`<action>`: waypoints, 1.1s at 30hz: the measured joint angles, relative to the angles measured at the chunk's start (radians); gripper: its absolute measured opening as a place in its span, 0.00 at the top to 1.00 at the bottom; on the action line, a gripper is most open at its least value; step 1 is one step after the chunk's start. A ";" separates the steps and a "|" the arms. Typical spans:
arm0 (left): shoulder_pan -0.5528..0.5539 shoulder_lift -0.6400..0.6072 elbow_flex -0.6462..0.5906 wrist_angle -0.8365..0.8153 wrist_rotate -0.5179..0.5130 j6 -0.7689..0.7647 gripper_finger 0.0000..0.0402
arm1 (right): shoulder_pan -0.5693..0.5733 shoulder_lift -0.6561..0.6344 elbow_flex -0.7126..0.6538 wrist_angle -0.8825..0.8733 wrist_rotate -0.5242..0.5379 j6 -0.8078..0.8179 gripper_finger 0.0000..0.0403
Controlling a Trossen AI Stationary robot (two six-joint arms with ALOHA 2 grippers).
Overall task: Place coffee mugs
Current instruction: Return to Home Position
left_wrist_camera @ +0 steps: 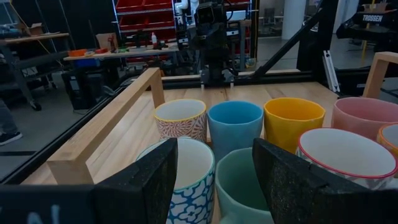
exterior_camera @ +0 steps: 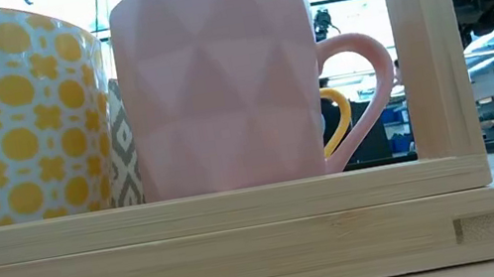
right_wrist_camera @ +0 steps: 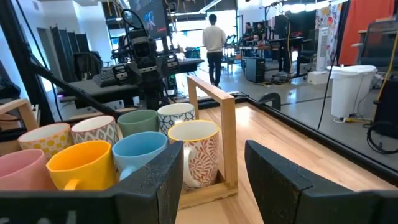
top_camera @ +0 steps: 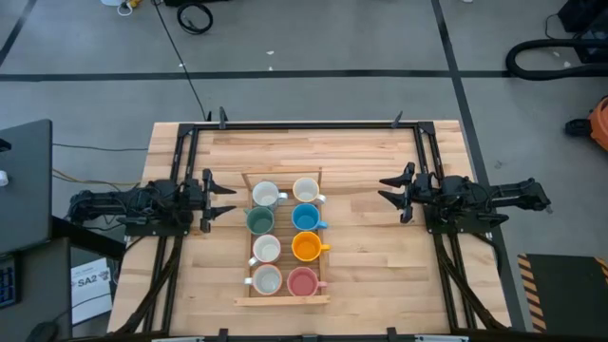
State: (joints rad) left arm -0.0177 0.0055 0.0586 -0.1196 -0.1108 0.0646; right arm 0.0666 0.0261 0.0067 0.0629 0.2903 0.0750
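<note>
Left gripper [top_camera: 231, 200]: jaws partly open, empty, just off the 9 o'clock side of the wooden shelf [top_camera: 283, 300]. Right gripper [top_camera: 384, 190]: likewise partly open, empty, apart at 3 o'clock. All eight coffee mugs [top_camera: 305, 217] stand inside the shelf, two columns of four, pink mug [top_camera: 302, 281] at the 5 o'clock corner. Placement looks complete; only parking the arms seems left.

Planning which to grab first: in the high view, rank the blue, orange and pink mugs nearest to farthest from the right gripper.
From the right gripper:
1. Blue mug, right column, second from the picture's top.
2. Orange mug, just below it.
3. Pink mug, column's bottom end.
</note>
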 joint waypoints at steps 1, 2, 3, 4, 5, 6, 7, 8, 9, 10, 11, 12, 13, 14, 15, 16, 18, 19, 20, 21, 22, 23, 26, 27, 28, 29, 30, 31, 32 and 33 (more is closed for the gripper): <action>0.000 0.000 0.000 0.000 0.000 0.000 0.47 | 0.000 0.000 0.000 0.000 0.000 0.000 0.56; 0.000 0.000 0.000 0.000 0.000 -0.001 0.47 | 0.000 0.000 0.000 0.000 -0.001 0.000 0.56; 0.000 0.000 0.000 0.001 0.000 -0.001 0.47 | 0.000 0.000 0.000 0.001 -0.001 0.000 0.56; 0.000 0.000 0.000 0.004 0.000 0.000 0.47 | 0.000 0.000 0.000 0.001 -0.001 0.000 0.56; 0.000 0.000 0.000 0.009 0.000 0.000 0.47 | 0.000 0.000 0.000 0.001 -0.002 0.000 0.56; 0.000 0.000 0.000 0.017 0.000 -0.001 0.47 | 0.000 0.000 0.000 0.001 -0.003 0.000 0.56; 0.000 0.000 -0.002 0.026 -0.001 -0.001 0.47 | 0.000 0.000 0.000 0.002 -0.003 0.000 0.56; 0.000 0.000 -0.003 0.036 -0.001 0.000 0.47 | 0.000 0.000 0.000 0.003 -0.003 0.000 0.56; 0.000 0.000 -0.005 0.046 -0.001 0.000 0.47 | 0.000 0.000 0.000 0.003 -0.003 0.000 0.56; 0.000 0.000 -0.006 0.056 -0.002 -0.001 0.47 | 0.000 0.000 0.000 0.003 -0.003 0.000 0.56; 0.000 0.000 -0.007 0.063 -0.004 -0.001 0.47 | 0.000 0.000 0.000 0.003 -0.003 0.000 0.56; 0.000 0.000 -0.007 0.070 -0.004 0.000 0.47 | 0.000 0.000 0.000 0.003 -0.003 0.000 0.56; 0.000 0.000 -0.007 0.076 -0.004 0.000 0.47 | 0.000 0.000 0.000 0.003 -0.003 0.000 0.56; 0.000 0.000 -0.007 0.077 -0.004 -0.001 0.47 | 0.000 0.000 0.000 0.003 -0.003 0.000 0.56; 0.000 0.000 -0.007 0.076 -0.003 -0.001 0.47 | 0.000 0.000 0.000 0.003 -0.003 0.000 0.56; 0.000 0.000 -0.007 0.077 -0.003 -0.001 0.47 | 0.000 0.000 0.000 0.003 -0.004 0.000 0.56; 0.000 0.000 -0.007 0.082 -0.003 -0.001 0.47 | 0.000 0.000 0.000 0.003 -0.004 0.000 0.56; 0.000 0.000 -0.006 0.084 -0.003 -0.001 0.47 | 0.000 0.000 0.000 0.003 -0.004 0.000 0.56; 0.000 0.000 -0.006 0.084 -0.003 -0.001 0.47 | 0.000 0.000 0.000 0.003 -0.004 0.000 0.56; 0.000 0.000 -0.006 0.084 -0.003 0.000 0.47 | 0.000 0.000 0.000 0.003 -0.004 0.000 0.56; 0.000 0.000 -0.006 0.084 -0.002 -0.001 0.47 | 0.000 0.000 0.000 0.003 -0.004 0.000 0.56; 0.000 0.000 -0.005 0.085 -0.002 -0.001 0.47 | 0.000 0.000 0.000 0.003 -0.004 0.000 0.56; 0.000 0.000 -0.004 0.087 -0.001 -0.001 0.47 | 0.000 0.000 0.000 0.003 -0.004 0.000 0.56; 0.000 0.000 -0.004 0.087 0.000 -0.001 0.47 | 0.000 0.000 0.000 0.003 -0.004 0.000 0.56; 0.000 0.000 -0.004 0.087 0.000 -0.001 0.47 | 0.000 0.000 0.000 0.003 -0.004 0.000 0.56; 0.000 0.000 -0.004 0.087 0.000 0.000 0.47 | 0.000 0.000 0.000 0.003 -0.004 0.000 0.56; 0.000 0.000 -0.004 0.087 0.000 0.000 0.47 | 0.000 0.000 0.000 0.003 -0.004 0.000 0.56; 0.000 0.000 -0.004 0.087 0.000 -0.001 0.47 | 0.000 0.000 0.000 0.003 -0.004 0.000 0.56; 0.000 0.000 -0.003 0.087 0.000 -0.001 0.47 | 0.000 0.000 0.000 0.003 -0.004 0.000 0.56; 0.000 0.000 -0.003 0.088 0.000 0.000 0.47 | 0.000 0.000 0.000 0.003 -0.004 0.000 0.56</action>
State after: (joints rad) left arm -0.0177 0.0052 0.0559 -0.0315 -0.1112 0.0643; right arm 0.0666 0.0261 0.0067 0.0662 0.2867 0.0753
